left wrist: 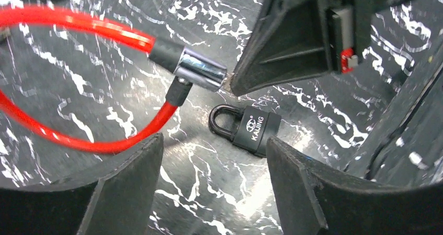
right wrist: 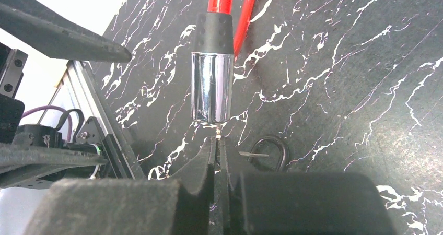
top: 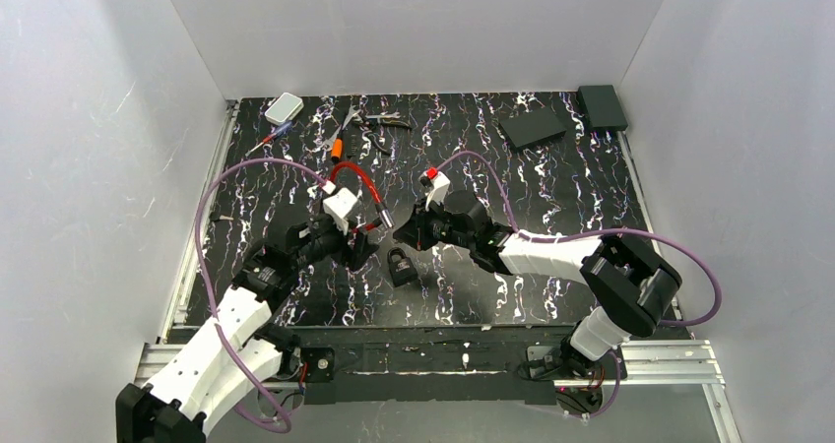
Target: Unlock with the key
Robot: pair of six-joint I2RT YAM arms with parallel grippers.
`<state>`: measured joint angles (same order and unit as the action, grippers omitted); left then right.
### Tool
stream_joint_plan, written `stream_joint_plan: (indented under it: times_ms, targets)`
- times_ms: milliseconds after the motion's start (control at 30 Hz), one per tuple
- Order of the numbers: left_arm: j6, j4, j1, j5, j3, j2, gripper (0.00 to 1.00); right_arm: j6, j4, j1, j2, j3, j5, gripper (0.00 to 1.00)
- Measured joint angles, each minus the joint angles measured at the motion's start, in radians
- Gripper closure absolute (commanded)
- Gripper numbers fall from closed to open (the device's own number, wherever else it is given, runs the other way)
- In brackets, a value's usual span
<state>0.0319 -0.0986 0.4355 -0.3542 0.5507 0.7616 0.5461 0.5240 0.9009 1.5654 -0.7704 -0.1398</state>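
Key (right wrist: 218,132), mostly hidden, shows as a sliver clamped in the right pincer (right wrist: 218,147), tip at the chrome lock barrel (right wrist: 211,91); left pincer (left wrist: 214,141) stands apart near the padlock (left wrist: 253,131).

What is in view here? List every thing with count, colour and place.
cable lock: one, red cable with chrome barrel, table centre
key: one, metallic, tip at the barrel's end
padlock: one, black, lying flat near the barrel
white box: one, white, far left
flat pad: one, black, far right
black box: one, black, far right corner
hand tools: several, mixed, far edge
table: one, black, white veining
left gripper: one, black, open, above padlock
right gripper: one, black, shut on key
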Motion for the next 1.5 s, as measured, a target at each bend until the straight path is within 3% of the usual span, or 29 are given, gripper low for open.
stream_joint_plan:
  times_ms: [233, 367, 533, 1100, 1200, 1400, 1500]
  targets:
    - [0.261, 0.056, 0.014, -0.096, 0.0, 0.086, 0.46, 0.001, 0.001, 0.0, 0.0, 0.0, -0.001, 0.99]
    - [0.344, 0.075, 0.014, -0.11, 0.0, 0.196, 0.46, 0.002, 0.002, 0.0, 0.0, 0.0, -0.002, 0.99]
    - [0.421, 0.128, 0.014, -0.111, 0.006, 0.279, 0.54, 0.004, 0.003, 0.0, -0.002, 0.005, -0.006, 0.99]
    - [0.474, 0.348, 0.011, -0.089, -0.025, 0.389, 0.49, 0.014, 0.013, -0.006, -0.028, 0.029, -0.026, 0.99]
    - [0.474, 0.398, 0.005, -0.092, -0.051, 0.401, 0.59, 0.023, 0.022, -0.006, -0.028, 0.029, -0.03, 0.99]
    - [0.484, 0.458, 0.0, -0.105, -0.07, 0.432, 0.98, 0.029, 0.032, -0.006, -0.028, 0.029, -0.039, 0.99]
    - [0.489, 0.468, 0.0, -0.111, -0.072, 0.432, 1.0, 0.032, 0.04, -0.008, -0.028, 0.029, -0.039, 0.99]
